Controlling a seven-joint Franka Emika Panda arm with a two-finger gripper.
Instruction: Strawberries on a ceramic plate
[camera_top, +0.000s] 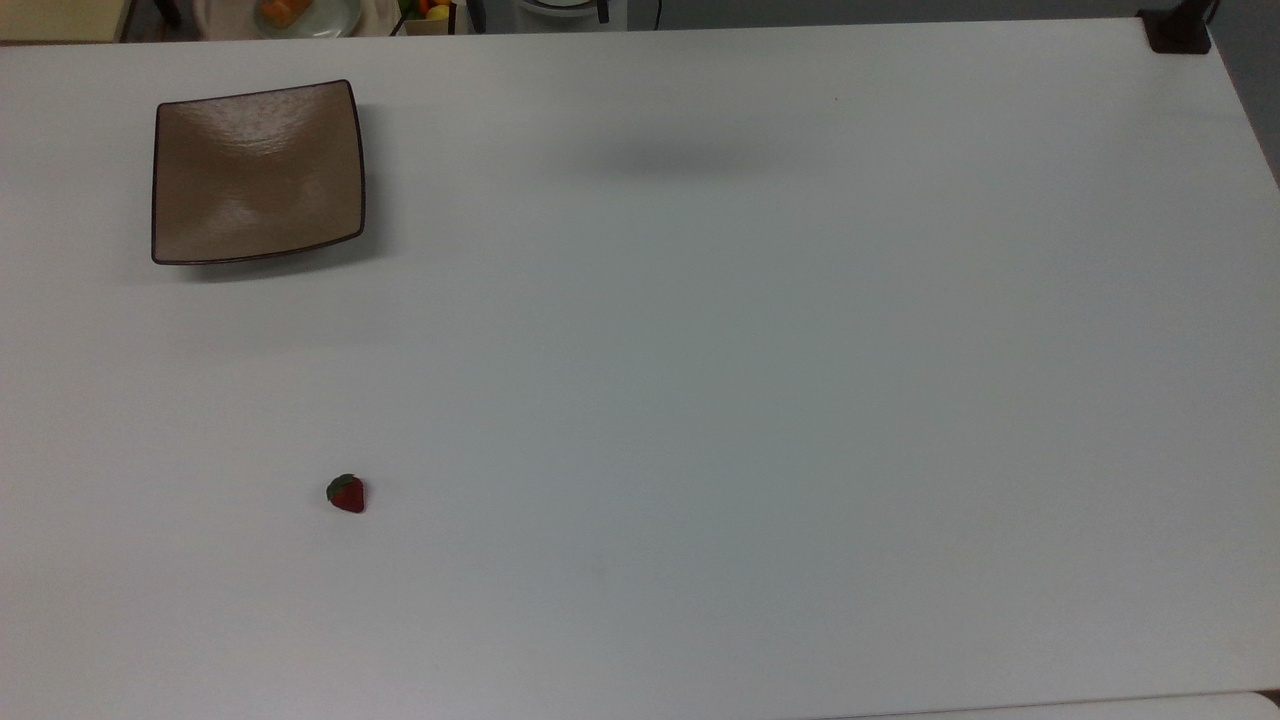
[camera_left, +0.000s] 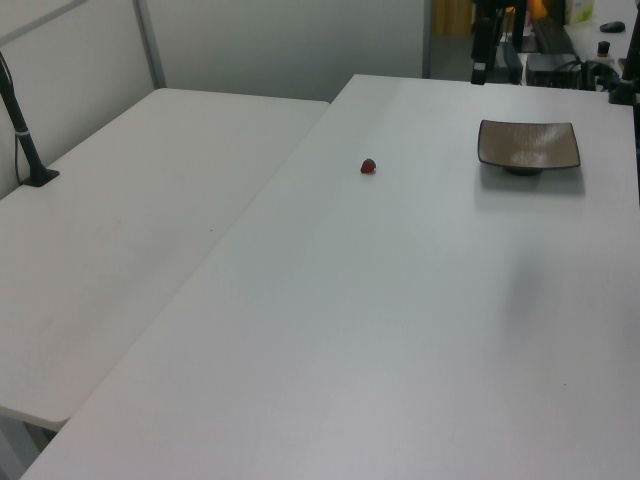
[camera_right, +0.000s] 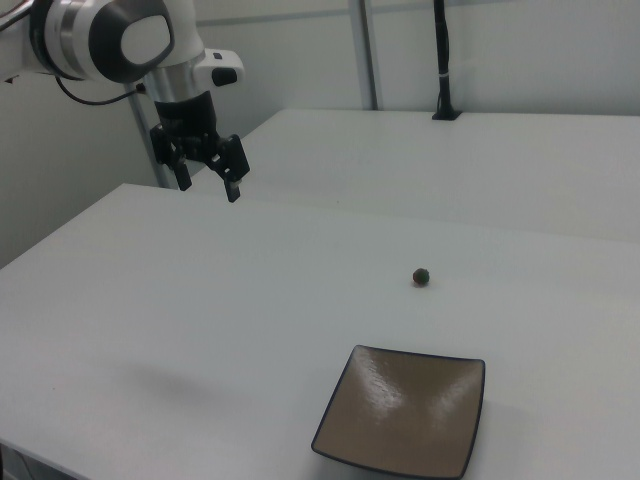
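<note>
Lying on table: strawberry, well apart from raised, spread jaws.

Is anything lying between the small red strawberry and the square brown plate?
No. In the top view, bare white table separates the strawberry and plate.
</note>
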